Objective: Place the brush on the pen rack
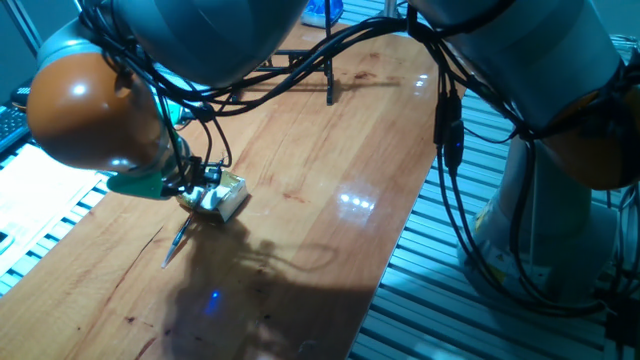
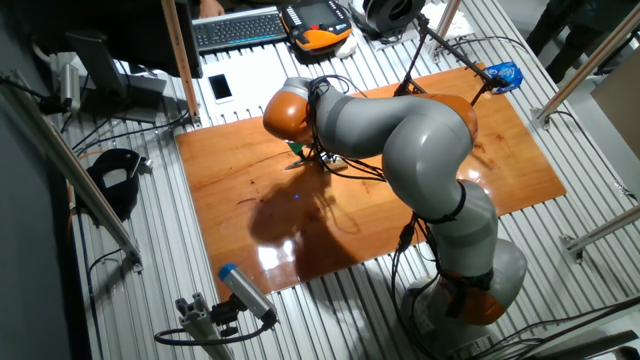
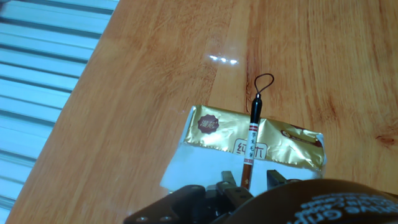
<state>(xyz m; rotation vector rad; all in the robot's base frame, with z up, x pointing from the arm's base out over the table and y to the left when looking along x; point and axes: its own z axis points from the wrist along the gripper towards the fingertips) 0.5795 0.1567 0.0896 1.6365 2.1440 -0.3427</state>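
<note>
Gripper (image 3: pixel 247 185) low over wooden counter (image 1: pixel 330 170), part open at brush (image 3: pixel 251 140). Brush shaft lying across gold-and-white box (image 3: pixel 249 146), loop end beyond box, bristle tip (image 1: pixel 174 247) protruding on opposite side. Pen rack (image 1: pixel 322 62) standing at far counter end, well apart.

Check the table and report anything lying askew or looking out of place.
The brush lies across the gold box rather than flat on the table, its loop end past the box's far edge and its dark tip sticking out the other side. The end effector is right down at its shaft; whether it grips is unclear.
</note>
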